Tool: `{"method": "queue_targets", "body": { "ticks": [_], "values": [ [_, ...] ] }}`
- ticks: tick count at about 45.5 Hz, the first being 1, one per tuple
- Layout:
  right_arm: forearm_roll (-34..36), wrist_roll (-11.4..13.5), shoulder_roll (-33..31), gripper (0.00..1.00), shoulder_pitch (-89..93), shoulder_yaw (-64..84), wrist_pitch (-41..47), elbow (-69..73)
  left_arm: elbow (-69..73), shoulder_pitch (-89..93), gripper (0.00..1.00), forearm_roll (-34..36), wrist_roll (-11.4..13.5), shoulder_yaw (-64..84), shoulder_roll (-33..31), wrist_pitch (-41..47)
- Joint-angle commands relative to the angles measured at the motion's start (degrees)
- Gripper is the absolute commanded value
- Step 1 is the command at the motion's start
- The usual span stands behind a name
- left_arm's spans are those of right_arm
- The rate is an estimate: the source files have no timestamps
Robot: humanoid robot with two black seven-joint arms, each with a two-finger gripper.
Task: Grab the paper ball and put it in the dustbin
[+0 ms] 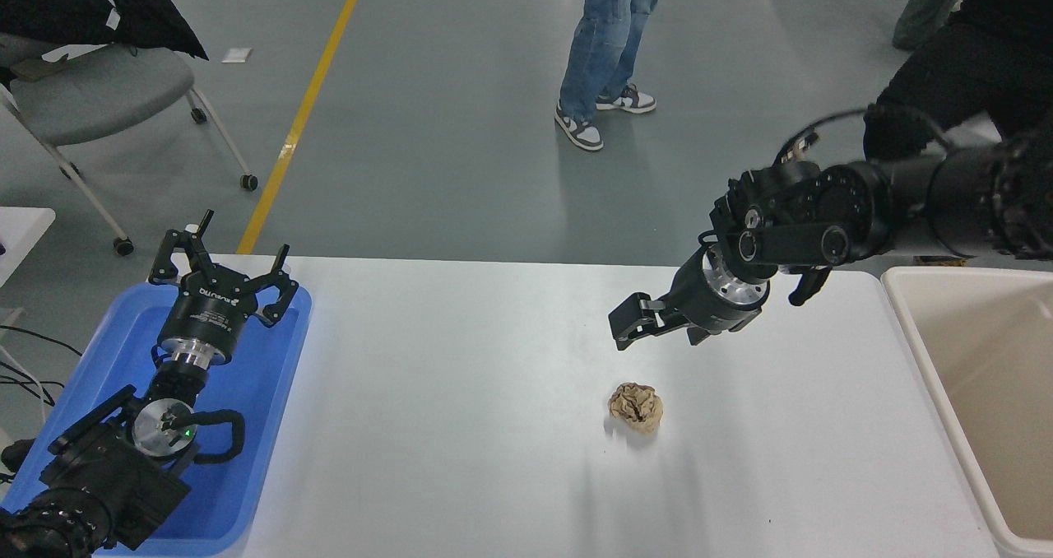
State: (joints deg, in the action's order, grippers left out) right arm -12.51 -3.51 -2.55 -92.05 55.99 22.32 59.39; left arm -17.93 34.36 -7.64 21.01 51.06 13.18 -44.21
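1. The ball [636, 407], a crumpled tan wad, lies on the white desk [461, 426], right of the desk's middle and nearer the front edge than the far edge.
2. Nothing touches the ball; bare desk surrounds it on every side.
3. The right tool [658, 327] hangs above the desk just beyond the ball, a little to its right, and clear of it.
4. Its black fingers point left and down, and they are spread apart with nothing between them.
5. The right arm [905, 204] reaches in from the picture's right edge, crossing above the desk's far right corner.
6. The bin [909, 327], beige with a thick pale rim, stands at the desk's right end, well apart from the ball; the part of its inside that shows holds nothing.
7. The left tool [222, 274] is parked at the lower left, over the far end of a blue tray [271, 426], its fingers spread and holding nothing.
8. The tray sits on the desk's left end, well apart from the ball.
9. Beyond the desk a person [605, 48] in jeans and grey-and-white shoes stands on the grey floor.
10. A grey chair [99, 89] on castors stands at the upper left, beside a yellow floor line [308, 105].
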Motion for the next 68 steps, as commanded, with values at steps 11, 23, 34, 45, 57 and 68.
{"method": "queue_targets", "body": {
  "ticks": [11,23,34,45,57,68],
  "values": [
    [-0.1,-0.1,1.8,1.00,14.1,-0.3,-9.2,-8.6,0.0,0.0,1.00,0.0,0.0,0.0,0.0,0.0],
    [-0.1,-0.2,1.8,1.00,18.7,-0.4,-13.6,-8.7,0.0,0.0,1.00,0.0,0.0,0.0,0.0,0.0],
    [-0.1,-0.4,1.8,0.98,21.3,-0.4,-16.9,-9.2,0.0,0.0,1.00,0.0,0.0,0.0,0.0,0.0],
    [-1.6,-0.6,1.7,0.65,22.4,-0.3,-19.7,-9.9,0.0,0.0,1.00,0.0,0.0,0.0,0.0,0.0],
    [-9.0,-0.6,1.7,0.00,21.8,0.3,-21.1,-9.7,0.0,0.0,1.00,0.0,0.0,0.0,0.0,0.0],
    [-9.3,-2.3,-1.1,0.00,18.5,0.7,-20.8,-8.5,0.0,0.0,1.00,0.0,0.0,0.0,0.0,0.0]
  ]
}}
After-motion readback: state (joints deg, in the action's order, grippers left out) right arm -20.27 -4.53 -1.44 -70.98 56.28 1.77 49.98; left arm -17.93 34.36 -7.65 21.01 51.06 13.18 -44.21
